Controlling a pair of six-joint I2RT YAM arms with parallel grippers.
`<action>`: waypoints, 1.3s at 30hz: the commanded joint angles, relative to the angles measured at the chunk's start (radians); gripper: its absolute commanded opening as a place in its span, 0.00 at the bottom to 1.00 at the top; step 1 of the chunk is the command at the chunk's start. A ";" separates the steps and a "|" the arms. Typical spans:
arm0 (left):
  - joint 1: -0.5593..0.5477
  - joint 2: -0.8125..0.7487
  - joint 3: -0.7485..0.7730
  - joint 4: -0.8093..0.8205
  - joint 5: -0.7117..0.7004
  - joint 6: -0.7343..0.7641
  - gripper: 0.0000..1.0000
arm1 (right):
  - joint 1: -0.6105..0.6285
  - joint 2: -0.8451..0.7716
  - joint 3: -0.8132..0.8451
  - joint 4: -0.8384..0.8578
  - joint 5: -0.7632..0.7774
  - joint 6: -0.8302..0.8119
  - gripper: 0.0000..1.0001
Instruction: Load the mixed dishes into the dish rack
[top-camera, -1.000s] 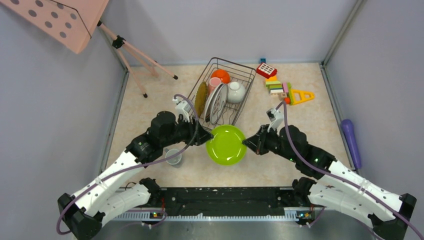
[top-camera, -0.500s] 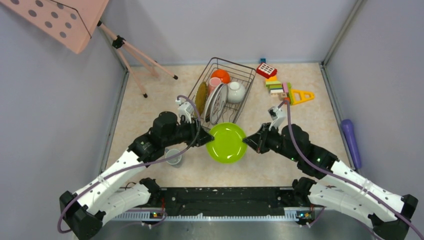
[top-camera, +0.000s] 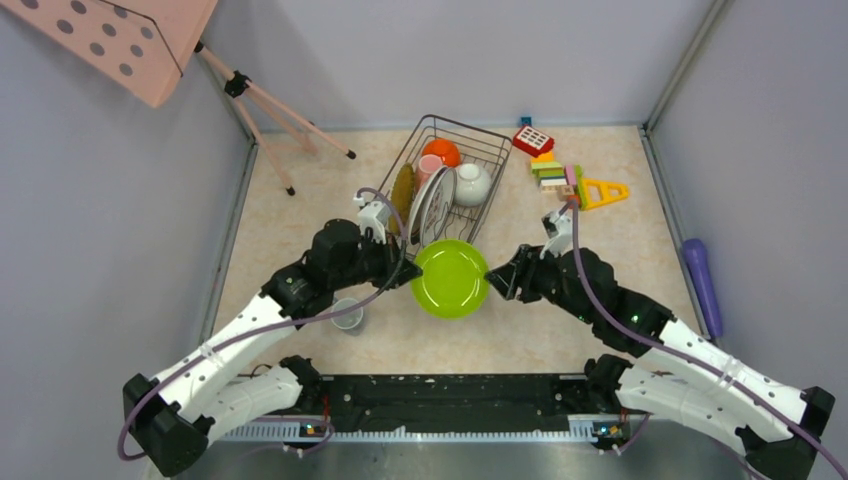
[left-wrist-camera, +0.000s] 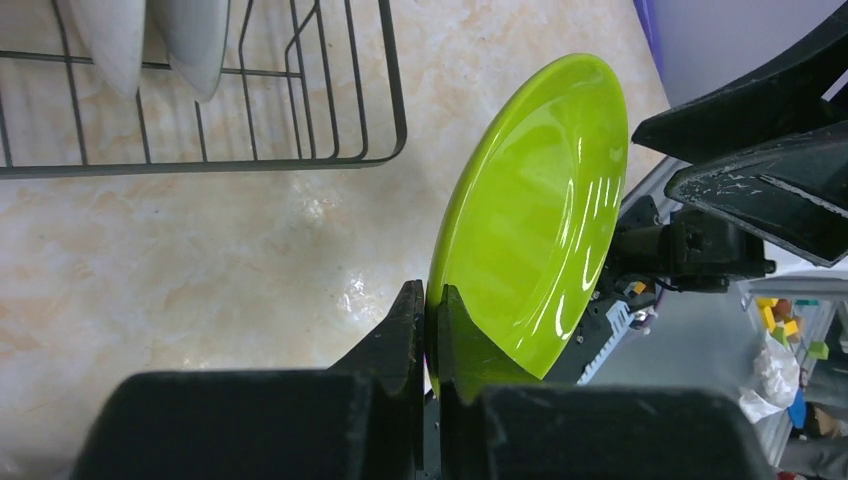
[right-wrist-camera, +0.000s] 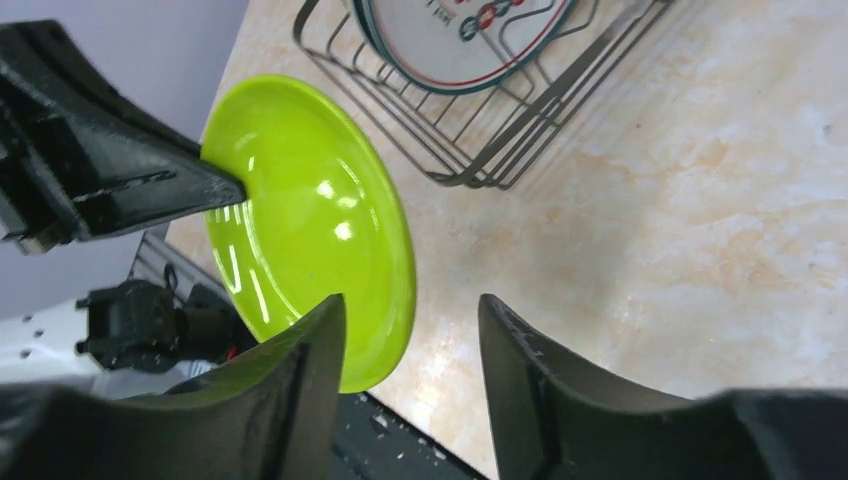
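Small whitish cup stands on the table inboard of the left arm, behind its jaws and well apart from them.

Left gripper: jaws closed down tight on the left rim of the round glossy lime-green plate. In the left wrist view both fingertips pinch the thin edge with no gap showing. The plate runs out ahead of the jaws, roughly level, clear of the table.

Right gripper: jaws parted to a moderate gap. The plate's right rim sits in that gap, nearer one finger than the other. It is not pinched, and whether it touches that finger I cannot tell.

Rectangular dark wire dish rack lies just beyond both sets of jaws, its near end close to the plate's far edge. The plate is outside it.

Standing in the rack, left to right:
- round woven straw mat
- larger white plate with dark green-red rim
- whitish bowl

Farther back in the rack are a pink cup and an orange bowl.

Colourful toy blocks sit beyond and outboard of the right jaws, well apart.
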 joint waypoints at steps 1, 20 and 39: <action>0.000 0.022 0.092 0.026 -0.053 0.014 0.00 | 0.010 0.000 0.064 -0.042 0.123 0.011 0.55; -0.177 0.172 0.308 -0.068 -0.406 0.091 0.00 | 0.010 -0.177 0.105 -0.278 0.440 0.096 0.81; -0.457 0.501 0.822 -0.381 -1.192 0.334 0.00 | 0.009 -0.175 0.110 -0.342 0.496 0.131 0.81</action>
